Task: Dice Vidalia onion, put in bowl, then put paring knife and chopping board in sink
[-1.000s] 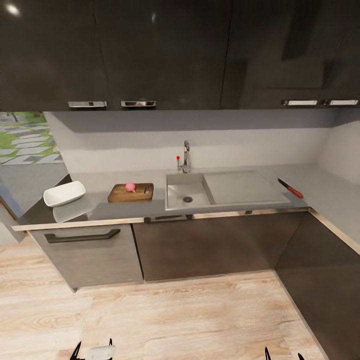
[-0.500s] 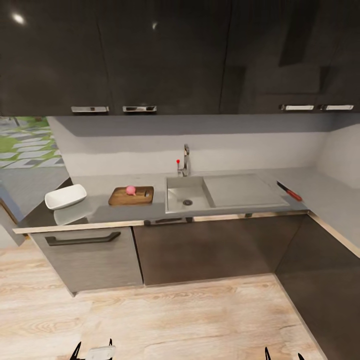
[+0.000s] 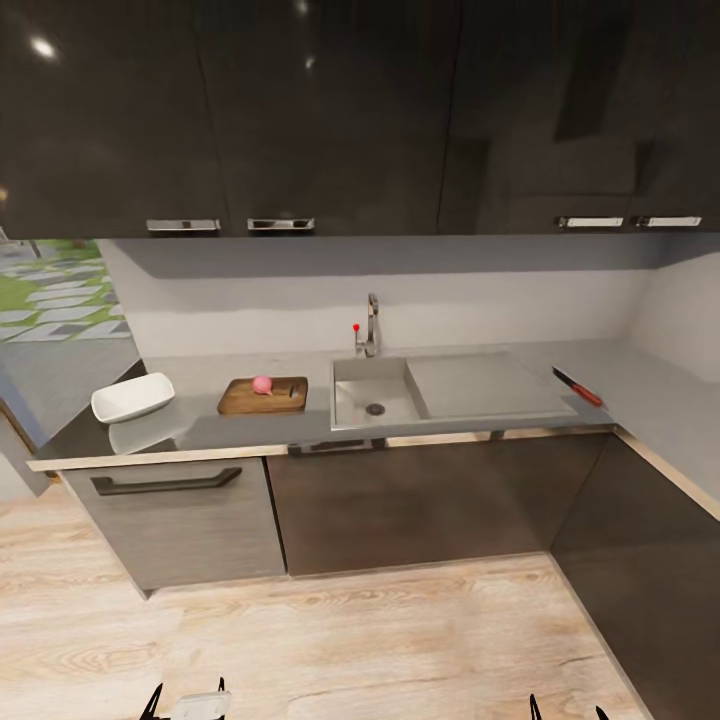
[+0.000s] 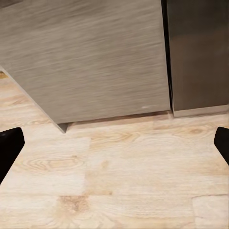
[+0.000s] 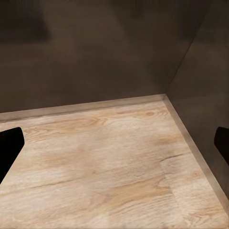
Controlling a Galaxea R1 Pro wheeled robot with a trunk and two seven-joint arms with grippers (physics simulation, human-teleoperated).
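My spread-open right fingers (image 5: 9,148) hang low by the floor, and the little red-handled paring knife (image 3: 577,386) lies far ahead and above them, slanted on the grey countertop (image 3: 210,425).

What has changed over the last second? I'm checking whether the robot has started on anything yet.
Only the camera moved: the whole head view shifted, the counter sliding slightly down and shrinking. Nothing was taken hold of or let go. The onion sits on the board, the bowl and knife lie as before, and the sink is empty. Both grippers, left and right, stay open over the floor.
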